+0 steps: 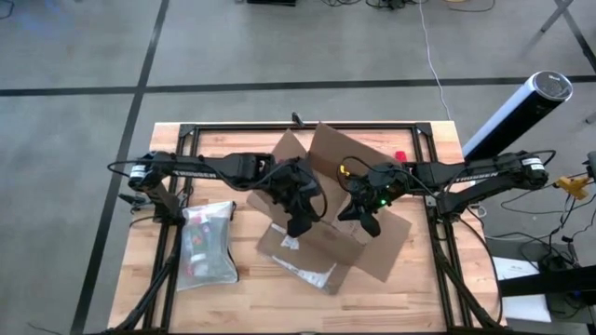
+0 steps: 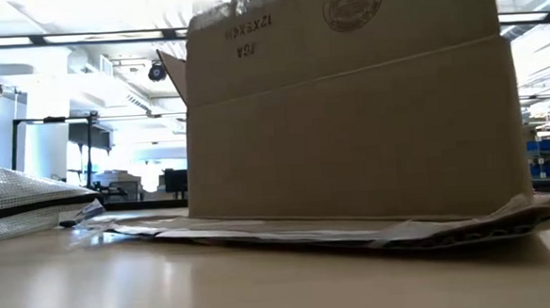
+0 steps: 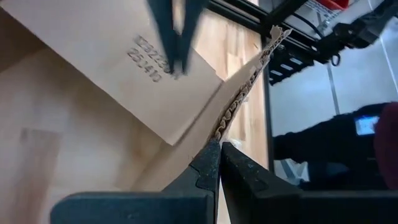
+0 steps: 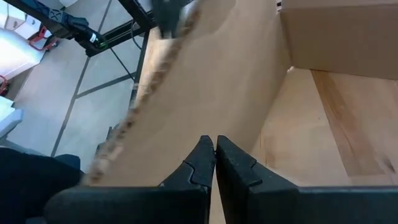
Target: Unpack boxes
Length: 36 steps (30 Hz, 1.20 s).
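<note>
Now both arms reach into the opened cardboard box [image 1: 326, 209], left gripper [image 1: 298, 226] closed on a flap's edge, right gripper [image 1: 371, 226] fingers closed, empty; next, spread them to grasp contents.

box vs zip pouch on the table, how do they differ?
The cardboard box is brown, opaque and opened, flaps splayed; the zip pouch is translucent grey-white with items showing through. The box sits mid-table under both grippers and is far bigger; the pouch lies flat, apart on the left arm's side. Both rest on the wooden table.
</note>
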Each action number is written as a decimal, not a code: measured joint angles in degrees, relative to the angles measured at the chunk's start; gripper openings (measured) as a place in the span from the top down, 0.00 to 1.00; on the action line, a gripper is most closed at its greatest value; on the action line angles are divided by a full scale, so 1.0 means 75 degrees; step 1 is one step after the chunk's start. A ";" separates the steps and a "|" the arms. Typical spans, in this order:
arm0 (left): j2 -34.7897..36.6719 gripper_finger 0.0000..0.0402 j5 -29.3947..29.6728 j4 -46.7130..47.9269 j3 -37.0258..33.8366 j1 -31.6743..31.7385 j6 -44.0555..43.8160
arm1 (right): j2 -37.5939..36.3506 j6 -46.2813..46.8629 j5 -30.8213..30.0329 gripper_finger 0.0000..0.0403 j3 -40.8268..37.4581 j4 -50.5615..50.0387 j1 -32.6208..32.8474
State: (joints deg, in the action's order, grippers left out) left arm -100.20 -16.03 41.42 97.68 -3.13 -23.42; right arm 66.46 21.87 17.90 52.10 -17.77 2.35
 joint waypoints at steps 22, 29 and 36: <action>-0.0935 1.00 0.1039 -0.0329 -0.1435 -0.1539 -0.1178 | 0.0029 -0.0487 -0.1183 1.00 -0.0006 -0.1284 -0.0284; -0.1283 1.00 0.1074 -0.0465 -0.1444 -0.1505 -0.0669 | 0.0120 -0.0812 -0.1190 0.86 -0.0006 -0.1420 -0.1219; -0.1294 1.00 0.1069 -0.0520 -0.1444 -0.1481 -0.0542 | 0.1105 -0.0791 -0.0652 0.58 0.0199 -0.1470 -0.2108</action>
State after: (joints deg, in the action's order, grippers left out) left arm -109.91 -8.01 37.52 86.85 -14.24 -27.49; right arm 74.74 15.93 13.01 53.59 -28.80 -13.46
